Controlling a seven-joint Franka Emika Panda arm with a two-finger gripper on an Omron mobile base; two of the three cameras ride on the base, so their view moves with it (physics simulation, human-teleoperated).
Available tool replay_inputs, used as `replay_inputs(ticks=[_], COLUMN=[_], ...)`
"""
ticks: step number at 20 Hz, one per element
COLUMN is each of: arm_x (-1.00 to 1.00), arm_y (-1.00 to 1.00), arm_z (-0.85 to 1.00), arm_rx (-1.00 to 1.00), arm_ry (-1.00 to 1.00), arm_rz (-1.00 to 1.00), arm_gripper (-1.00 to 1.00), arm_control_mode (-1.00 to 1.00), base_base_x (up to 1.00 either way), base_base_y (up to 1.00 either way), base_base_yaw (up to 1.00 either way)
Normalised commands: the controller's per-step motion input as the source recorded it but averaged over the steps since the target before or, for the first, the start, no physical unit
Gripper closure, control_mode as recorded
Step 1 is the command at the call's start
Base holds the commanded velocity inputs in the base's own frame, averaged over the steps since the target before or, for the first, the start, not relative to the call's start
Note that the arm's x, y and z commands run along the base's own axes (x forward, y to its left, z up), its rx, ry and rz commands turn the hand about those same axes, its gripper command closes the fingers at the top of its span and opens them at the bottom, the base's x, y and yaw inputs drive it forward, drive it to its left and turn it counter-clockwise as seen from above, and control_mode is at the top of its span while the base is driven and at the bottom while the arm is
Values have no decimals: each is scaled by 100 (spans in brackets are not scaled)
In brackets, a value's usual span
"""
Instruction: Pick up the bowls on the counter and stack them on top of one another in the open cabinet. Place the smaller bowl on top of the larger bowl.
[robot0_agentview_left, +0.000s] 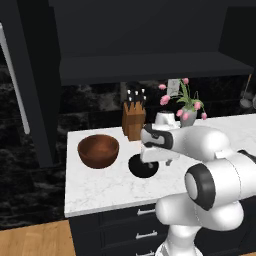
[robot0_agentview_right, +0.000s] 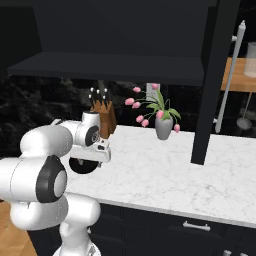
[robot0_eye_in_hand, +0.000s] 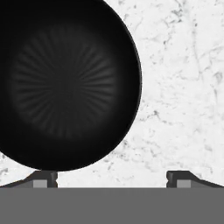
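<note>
pincer (robot0_eye_in_hand: 111, 177) hangs spread wide above the counter (robot0_agentview_left: 100, 192), nothing between its tips, pointing straight down in the hand view. smaller bowl (robot0_eye_in_hand: 65, 83) sits on the counter off to one side of the tips' centre line; its rim runs close by one tip (robot0_eye_in_hand: 43, 178), so the grip isn't lined up on the rim yet.

landmark = larger bowl (robot0_agentview_left: 98, 150): black bowl is just beside it, toward the arm, apart from it. knife block (robot0_agentview_left: 133, 120) stands behind the larger bowl near the wall, vase of pink tulips (robot0_agentview_left: 187, 112) well past that. open cabinet (robot0_agentview_left: 150, 67) shelf is up above the larger bowl and looks bare.

risks, judged: dropping now could land a tip on the rim and tip or shove the glossy bowl; thin rim pinch may slip. also taking the small bowl first puts the stack order wrong unless it's parked aside.
</note>
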Motion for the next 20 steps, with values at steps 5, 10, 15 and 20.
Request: replay_inputs(ticks=[5, 10, 15, 20], arm_x=[26, 28, 13, 0], arm_y=[1, 0, 0, 0], arm_z=[-26, -12, -20, -33], arm_rx=[0, 0, 0, 0], arm_ry=[-6, -3, -8, -3], arm_rz=[0, 0, 0, 0], arm_gripper=[-100, -100, -100, 100], arm_control_mode=[-100, -100, -100, -100], base_base_x=[0, 0, 0, 0], base_base_y=[0, 0, 0, 0], base_base_yaw=[0, 0, 0, 0])
